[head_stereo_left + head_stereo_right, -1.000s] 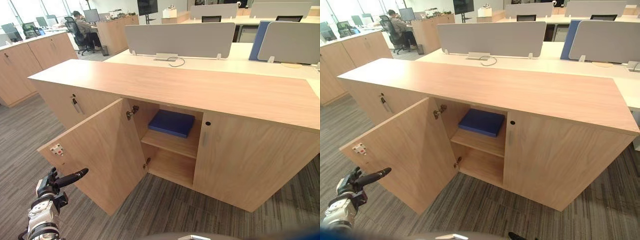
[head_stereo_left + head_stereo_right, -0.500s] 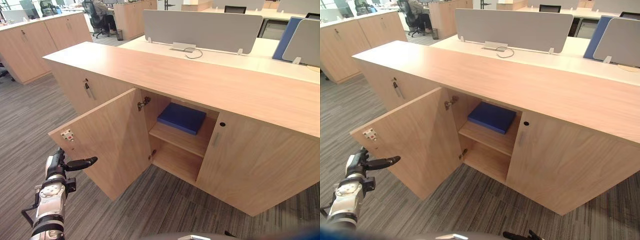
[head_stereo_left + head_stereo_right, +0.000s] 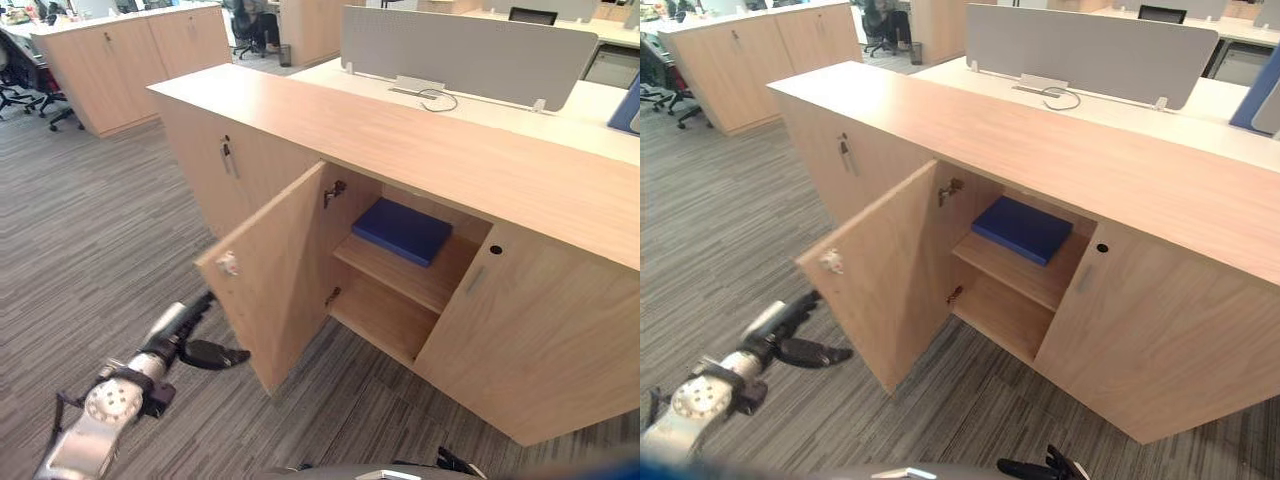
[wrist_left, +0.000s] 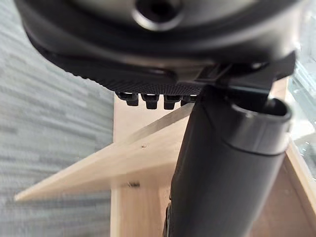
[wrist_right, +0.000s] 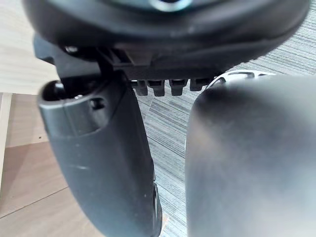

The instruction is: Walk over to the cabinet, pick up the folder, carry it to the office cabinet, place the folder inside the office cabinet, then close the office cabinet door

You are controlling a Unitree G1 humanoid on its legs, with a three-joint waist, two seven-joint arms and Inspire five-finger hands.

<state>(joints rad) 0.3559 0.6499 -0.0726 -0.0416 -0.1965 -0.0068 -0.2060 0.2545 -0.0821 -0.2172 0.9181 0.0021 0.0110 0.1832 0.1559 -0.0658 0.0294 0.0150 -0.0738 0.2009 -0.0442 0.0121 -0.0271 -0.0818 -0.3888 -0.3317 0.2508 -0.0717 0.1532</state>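
The blue folder lies flat on the upper shelf inside the wooden office cabinet. The cabinet's left door stands swung out wide; its right door is closed. My left hand is low beside the outer face of the open door, open, fingers straight toward the door and thumb out, holding nothing. In the left wrist view the door's edge shows past the thumb. My right hand hangs at the lower edge, relaxed and empty.
More wooden cabinets line the back left, with office chairs beside them. Behind the cabinet is a desk with a grey divider. A person sits far back. Striped carpet spreads to the left.
The camera has shifted, so the cabinet sits further right and nearer. My left arm has swung forward, bringing the hand close to the open door's outer face.
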